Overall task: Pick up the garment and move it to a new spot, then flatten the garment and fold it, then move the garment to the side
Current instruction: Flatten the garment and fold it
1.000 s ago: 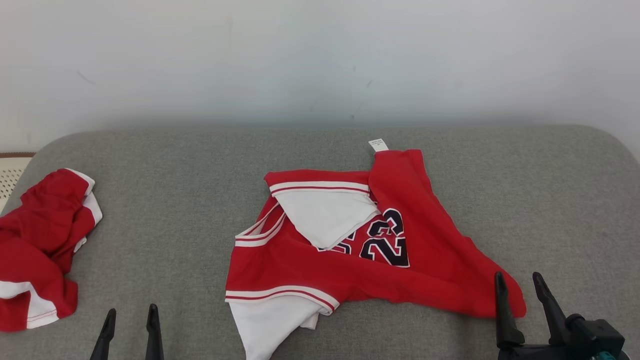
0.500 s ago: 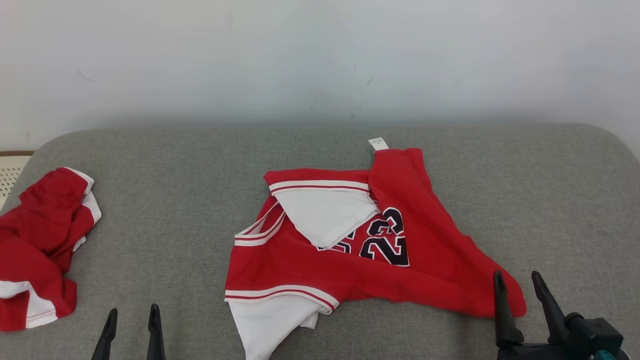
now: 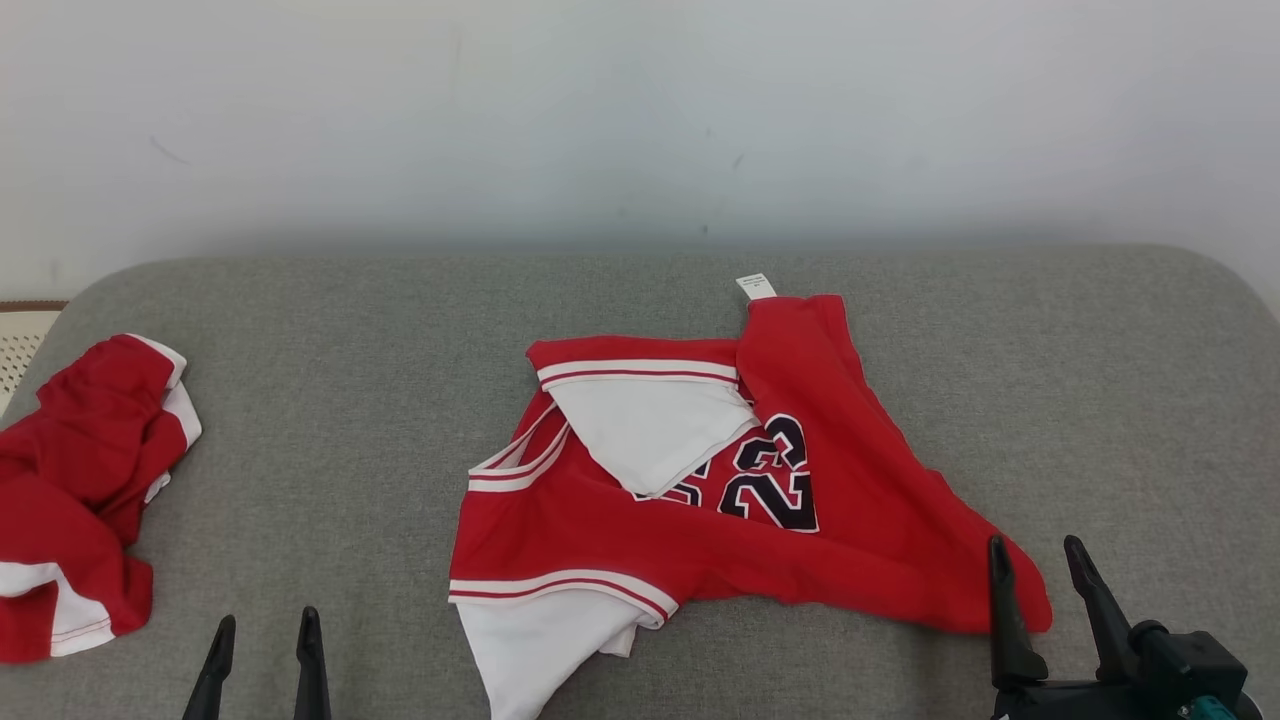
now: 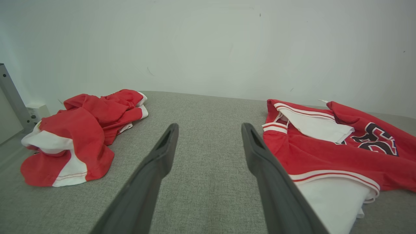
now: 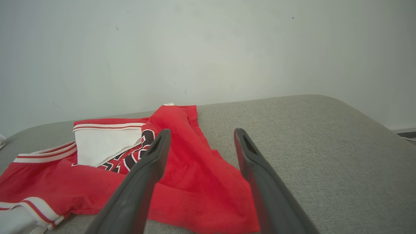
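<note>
1. At the middle of the grey pad [image 3: 350, 330], the garment [image 3: 620, 540] is lying crumpled, a white panel flipped over its numerals
2. At the pad's near edge, the left gripper [image 3: 266, 617] is hovering, fingers apart, holding nothing
3. Toward the pad's near right corner, the right gripper [image 3: 1033, 542] is hovering spread open by the garment's red corner
4. Pickup, flattening, folding and moving aside are all looking undone

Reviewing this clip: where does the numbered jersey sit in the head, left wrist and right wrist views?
Head view: jersey at centre, stretching toward the lower right.
Left wrist view: jersey on the right side, running off the right edge.
Right wrist view: jersey at lower left and centre.
Shared landmark: the black numerals on its front.
</note>
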You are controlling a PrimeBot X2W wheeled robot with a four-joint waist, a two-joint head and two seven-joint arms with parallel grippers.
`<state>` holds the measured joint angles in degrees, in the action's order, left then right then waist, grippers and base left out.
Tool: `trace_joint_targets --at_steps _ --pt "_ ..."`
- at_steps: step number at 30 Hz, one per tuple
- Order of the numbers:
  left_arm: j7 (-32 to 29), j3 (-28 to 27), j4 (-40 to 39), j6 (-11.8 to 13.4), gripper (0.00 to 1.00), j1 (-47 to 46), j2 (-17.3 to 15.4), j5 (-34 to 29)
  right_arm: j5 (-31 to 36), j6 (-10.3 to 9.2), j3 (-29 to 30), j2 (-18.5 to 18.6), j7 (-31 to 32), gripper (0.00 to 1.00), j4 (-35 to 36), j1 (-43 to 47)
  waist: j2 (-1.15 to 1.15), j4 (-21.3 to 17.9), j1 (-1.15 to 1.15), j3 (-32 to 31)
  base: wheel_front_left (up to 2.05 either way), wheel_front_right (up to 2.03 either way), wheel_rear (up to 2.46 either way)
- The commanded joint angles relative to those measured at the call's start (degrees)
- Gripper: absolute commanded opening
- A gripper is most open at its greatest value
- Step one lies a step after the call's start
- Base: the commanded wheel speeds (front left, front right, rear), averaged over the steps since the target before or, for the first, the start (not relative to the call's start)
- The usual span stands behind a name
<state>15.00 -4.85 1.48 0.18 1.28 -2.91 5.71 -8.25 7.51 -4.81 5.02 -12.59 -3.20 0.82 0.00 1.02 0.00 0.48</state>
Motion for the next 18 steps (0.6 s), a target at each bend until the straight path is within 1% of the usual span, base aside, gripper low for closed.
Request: trace_joint_targets --at_steps 1,5,9,10,13,18 --pt "0.2 -0.1 0.1 0.3 1.00 0.2 0.0 -0.3 0.3 -0.04 0.0 0.0 -0.2 1.00 0.0 0.1 0.00 0.0 0.00 0.0 0.00 0.00 0.00" --pt "0.2 -0.3 0.1 0.1 1.00 0.2 0.0 -0.1 0.2 -0.04 0.0 0.0 -0.3 1.00 -0.3 0.1 0.00 0.0 0.00 -0.1 0.00 0.00 0.00" --pt "0.2 0.9 0.2 -0.7 1.00 1.0 0.0 1.2 0.5 -0.04 1.1 -0.2 0.6 1.00 -0.9 0.5 0.00 -0.1 0.00 -0.2 0.00 0.00 0.00" --pt "0.2 1.4 0.6 -1.3 1.00 1.1 0.0 1.8 0.6 -0.04 1.7 -0.1 1.0 1.00 -1.1 0.6 0.00 -0.1 0.00 -0.2 0.00 0.00 0.00" --pt "0.2 3.9 2.1 -2.7 1.00 1.2 0.0 2.6 0.9 -0.04 3.3 0.0 2.3 1.00 -1.8 0.5 0.00 -0.2 0.00 -0.2 0.00 0.00 0.00" --pt "0.2 8.9 4.8 -4.1 1.00 1.0 0.0 4.5 1.1 -0.04 5.7 0.5 4.0 1.00 -3.1 0.4 0.00 -0.3 0.00 0.2 0.00 0.00 0.00"
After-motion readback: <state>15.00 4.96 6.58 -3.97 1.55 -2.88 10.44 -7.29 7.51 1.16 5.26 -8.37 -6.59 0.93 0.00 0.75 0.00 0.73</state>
